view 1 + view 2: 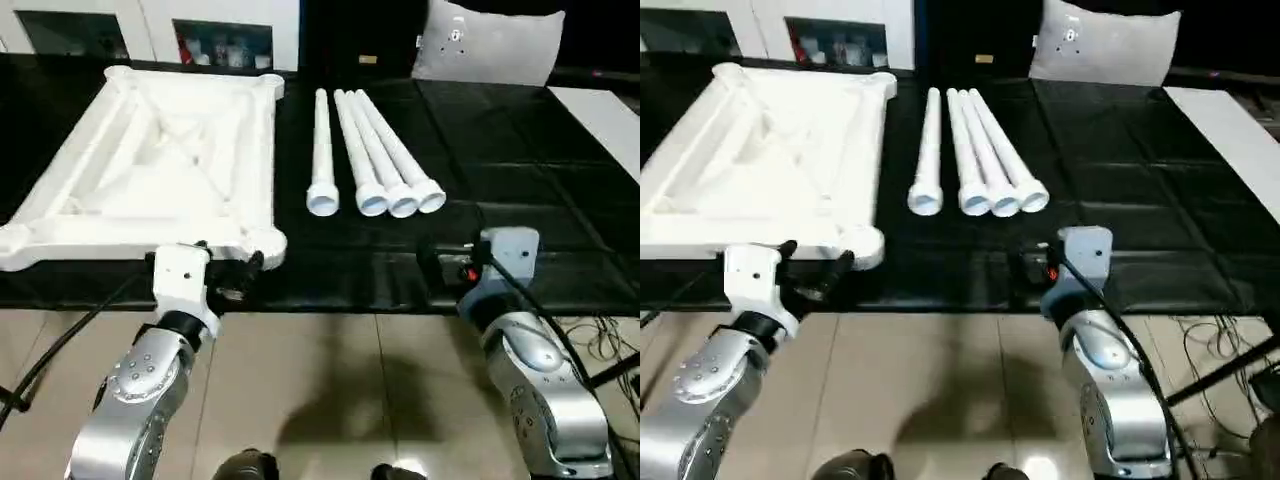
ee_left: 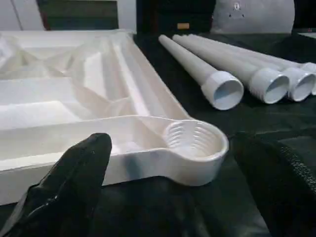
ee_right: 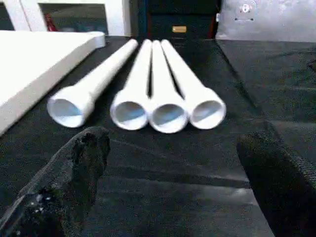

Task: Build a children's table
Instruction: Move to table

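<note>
The top (image 1: 150, 170) is found lying underside up on the black sheet (image 1: 520, 150), directly ahead of the left gripper (image 2: 168, 197), whose fingers (image 2: 74, 182) are spread wide and hold nothing. The near corner socket (image 2: 193, 139), round and ridged inside, is seen just beyond the gap between those fingers, not touched.

The four legs (image 3: 148, 98) are laid side by side ahead of the right gripper (image 3: 173, 197), wide ends towards it, narrow ends pointing away. Three are touching one another; the fourth (image 3: 89, 84) lies slightly apart, on the side nearer the top. The right gripper is likewise open and empty, with the leg mouths near but clear of its fingers (image 3: 74, 168).

No leg is yet fitted; the task is judged to be at its start.

Handling is assessed as follows. The legs appear to be hollow moulded plastic and are expected to be light and stiff, but smooth and round, so rolling on the sheet and slipping in the fingers are to be guarded against. A grasp across the tube, a little behind the wide collar, is advised. The top is judged light but broad and awkward. It is best steadied by its raised rim beside a socket while a leg is driven in.
</note>
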